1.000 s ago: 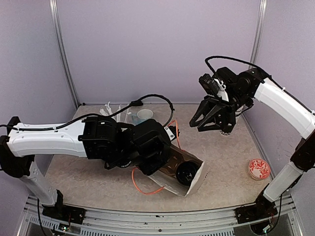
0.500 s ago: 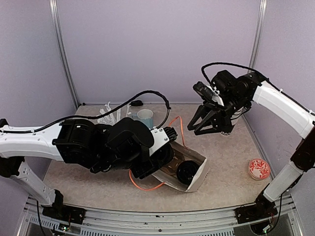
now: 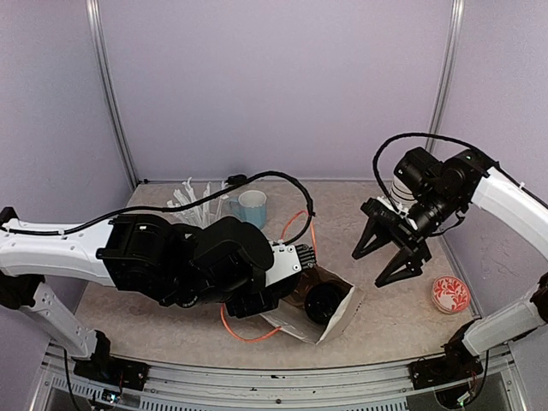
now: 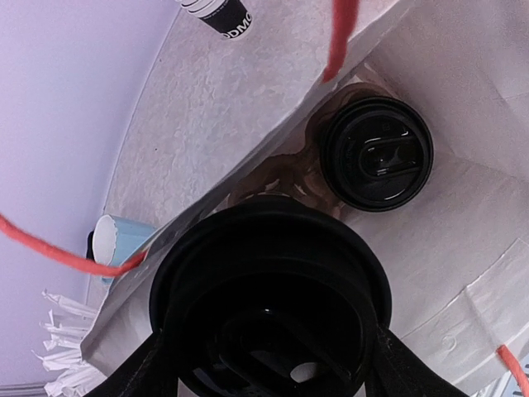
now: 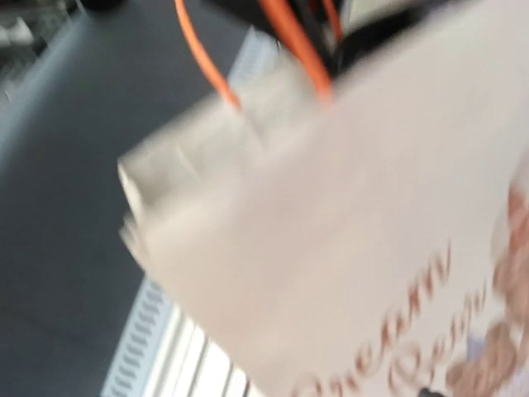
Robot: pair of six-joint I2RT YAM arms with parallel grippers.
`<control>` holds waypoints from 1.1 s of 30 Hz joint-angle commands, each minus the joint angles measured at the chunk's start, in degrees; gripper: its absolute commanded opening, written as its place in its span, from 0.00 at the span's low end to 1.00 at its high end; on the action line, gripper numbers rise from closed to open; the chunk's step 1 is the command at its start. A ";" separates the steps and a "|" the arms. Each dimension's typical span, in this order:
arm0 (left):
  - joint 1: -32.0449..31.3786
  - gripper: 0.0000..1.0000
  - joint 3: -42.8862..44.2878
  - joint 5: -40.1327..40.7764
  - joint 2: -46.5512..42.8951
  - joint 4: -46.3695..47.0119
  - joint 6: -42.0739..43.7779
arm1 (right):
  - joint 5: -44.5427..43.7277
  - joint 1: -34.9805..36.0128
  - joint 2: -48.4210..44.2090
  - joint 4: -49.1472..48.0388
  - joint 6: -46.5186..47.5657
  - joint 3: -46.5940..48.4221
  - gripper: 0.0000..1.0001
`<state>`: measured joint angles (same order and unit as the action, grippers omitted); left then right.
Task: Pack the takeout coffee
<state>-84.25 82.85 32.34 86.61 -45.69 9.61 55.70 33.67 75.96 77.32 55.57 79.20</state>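
Grasping a lidded black cup, left hand sits inside the white paper bag standing at the desk's near edge; second lidded cup deeper in. Right hand released, midair.

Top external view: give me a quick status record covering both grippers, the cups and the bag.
left gripper: shut on a lidded black cup, at the bag's mouth
right gripper: open, nothing between its fingers, in the air to the right of the bag
white paper bag: mouth open, orange handles
second lidded cup: already inside the bag
light blue mug: on the table behind the bag
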 commanded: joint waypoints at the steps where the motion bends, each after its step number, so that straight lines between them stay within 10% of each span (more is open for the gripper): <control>1: 0.99 0.49 2.88 0.23 2.34 -0.55 2.27 | -10.45 -0.34 -0.42 -4.16 -0.17 -5.96 0.77; 16: -0.98 0.48 5.14 0.63 4.56 -4.13 -1.05 | -16.02 -3.61 4.65 -24.04 -11.92 -6.69 0.74; 33: -4.59 0.47 3.54 6.55 5.30 -10.56 2.00 | -8.97 -9.75 16.90 -21.74 -4.80 0.89 0.70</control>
<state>-87.35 86.65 35.29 91.15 -54.15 9.54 43.38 24.82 87.13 55.42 48.88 76.20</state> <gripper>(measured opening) 0.707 0.711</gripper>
